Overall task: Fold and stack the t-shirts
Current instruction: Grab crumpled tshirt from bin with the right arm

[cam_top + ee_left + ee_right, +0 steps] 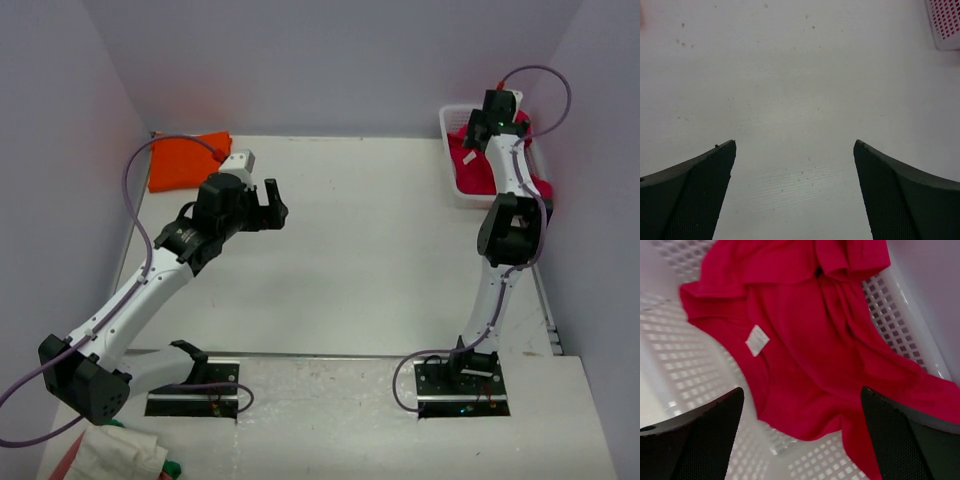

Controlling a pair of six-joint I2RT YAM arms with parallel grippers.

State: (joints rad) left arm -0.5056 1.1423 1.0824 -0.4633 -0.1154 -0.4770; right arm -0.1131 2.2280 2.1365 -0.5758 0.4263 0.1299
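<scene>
Crimson t-shirt: crumpled loose in the white basket at the table's far right corner, white care label showing, one edge draped over the basket's rim. Orange t-shirt: flat, compact bundle at the far left corner, well apart from the basket, apparently folded already. Directly above the crimson cloth, right gripper, fingers spread wide, nothing between them, not yet touching fabric. Over bare table near the left middle, left gripper, likewise wide open and empty, pointing toward the centre, with only a corner of the basket at the edge of its wrist view. Step in hand, by the look of it: fetching the crimson shirt out of the basket for folding. Next move: lower into the bunched middle, pinch a good thickness of cloth rather than a single thin edge, lift high enough to clear the rim, carry to the open centre. Worth watching: hem snagging on the lattice wall, basket dragged along with the shirt.
</scene>
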